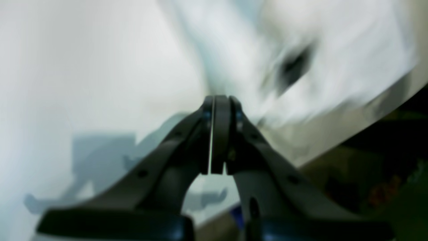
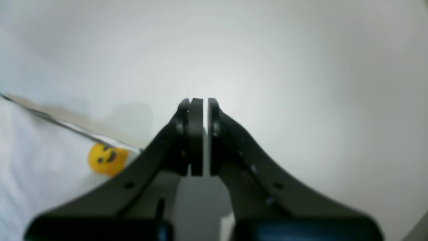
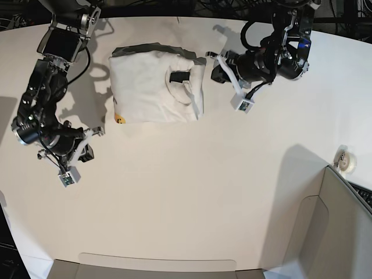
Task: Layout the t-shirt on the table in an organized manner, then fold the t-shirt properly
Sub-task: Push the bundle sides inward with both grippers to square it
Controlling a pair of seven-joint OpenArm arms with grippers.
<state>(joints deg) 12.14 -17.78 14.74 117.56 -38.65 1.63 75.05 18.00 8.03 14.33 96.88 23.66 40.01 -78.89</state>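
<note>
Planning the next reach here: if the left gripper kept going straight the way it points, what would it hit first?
Probably the t-shirt: the shut left gripper aims at its blurred white fabric just ahead, though depth is unclear.

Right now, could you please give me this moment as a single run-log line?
t-shirt: folded on table | left pincer: shut, empty, beside shirt | right pincer: shut, empty, apart from shirt

Soft white cotton cloth, matt and lightly creased, makes up the folded t-shirt (image 3: 156, 86), its printed yellow face flat and slightly waxy beside the right hand (image 2: 198, 137). The counter (image 3: 192, 192) beneath is a smooth, white, faintly sheened surface. Both hands, including the left hand (image 1: 219, 134), look like matt black moulded plastic.
</note>
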